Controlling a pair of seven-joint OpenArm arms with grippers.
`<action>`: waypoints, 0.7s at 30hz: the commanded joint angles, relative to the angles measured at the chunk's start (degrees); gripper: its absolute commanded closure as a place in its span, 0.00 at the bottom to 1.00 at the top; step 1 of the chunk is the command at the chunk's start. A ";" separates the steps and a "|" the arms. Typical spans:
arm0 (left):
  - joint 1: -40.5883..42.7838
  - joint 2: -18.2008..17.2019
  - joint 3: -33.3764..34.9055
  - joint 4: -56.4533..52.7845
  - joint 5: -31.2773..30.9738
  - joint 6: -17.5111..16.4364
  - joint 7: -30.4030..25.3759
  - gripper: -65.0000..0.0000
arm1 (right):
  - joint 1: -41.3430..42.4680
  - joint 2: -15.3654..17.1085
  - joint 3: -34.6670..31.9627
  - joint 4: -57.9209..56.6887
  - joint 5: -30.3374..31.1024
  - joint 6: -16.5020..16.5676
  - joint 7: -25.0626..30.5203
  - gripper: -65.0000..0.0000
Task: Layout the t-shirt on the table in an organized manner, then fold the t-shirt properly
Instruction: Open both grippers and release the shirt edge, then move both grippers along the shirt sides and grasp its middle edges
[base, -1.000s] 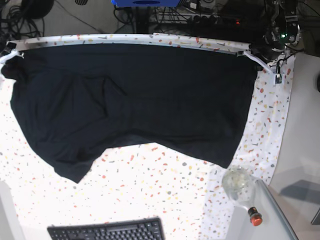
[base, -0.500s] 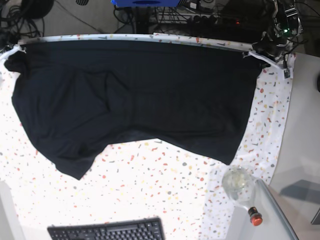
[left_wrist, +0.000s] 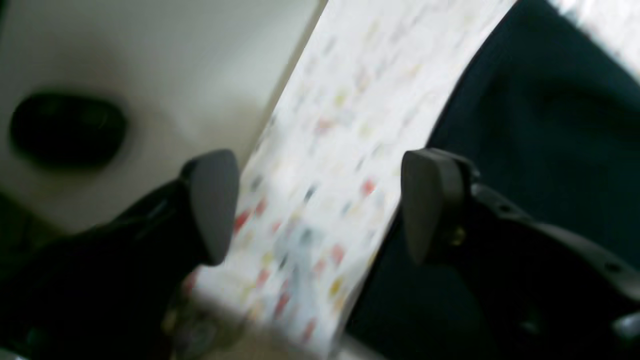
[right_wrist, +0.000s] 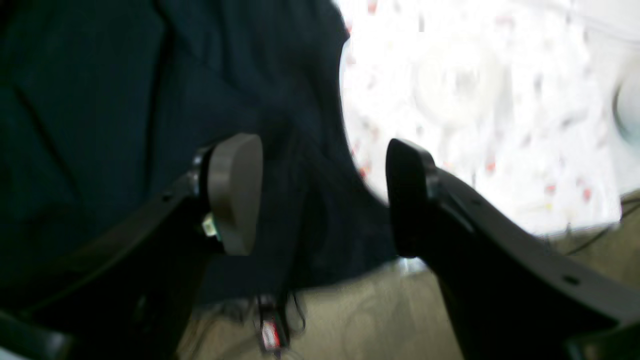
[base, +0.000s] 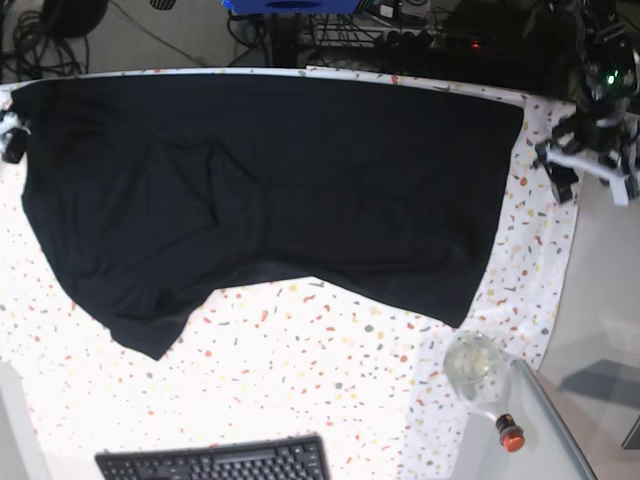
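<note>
The black t-shirt (base: 270, 190) lies spread over the far half of the speckled table (base: 330, 380), its far edge along the table's far rim and one sleeve pointing to the near left. In the base view my left gripper (base: 588, 172) hovers just right of the shirt's far right corner. In its wrist view the left gripper (left_wrist: 320, 210) is open over bare cloth, with the t-shirt (left_wrist: 540, 125) beside one finger. My right gripper (base: 10, 140) sits at the shirt's far left corner. In its wrist view the right gripper (right_wrist: 320, 195) is open above the t-shirt (right_wrist: 100, 100), holding nothing.
A black keyboard (base: 215, 462) lies at the near edge. A clear glass ball (base: 473, 365) and a red-capped item (base: 511, 436) sit near right, by the grey side surface (base: 610, 290). A dark oval object (left_wrist: 65, 127) rests on that surface. Cables run behind the table.
Both grippers have opened and let go of the shirt's far corners. The left one moved out to the right, the right one stayed at the left edge; the shirt now lies flat.
</note>
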 joint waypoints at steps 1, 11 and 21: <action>-2.27 -1.37 2.25 -0.37 -0.55 -0.35 -1.50 0.58 | 3.63 3.14 -0.75 -0.50 1.04 0.25 2.81 0.43; -22.40 -3.39 20.28 -24.64 -0.46 -0.27 -1.85 1.00 | 31.94 11.31 -15.61 -36.28 -8.28 0.25 8.78 1.00; -24.95 -3.04 20.89 -33.69 -0.46 -0.09 -1.94 1.00 | 38.09 11.05 -20.27 -51.84 -14.00 0.25 17.14 1.00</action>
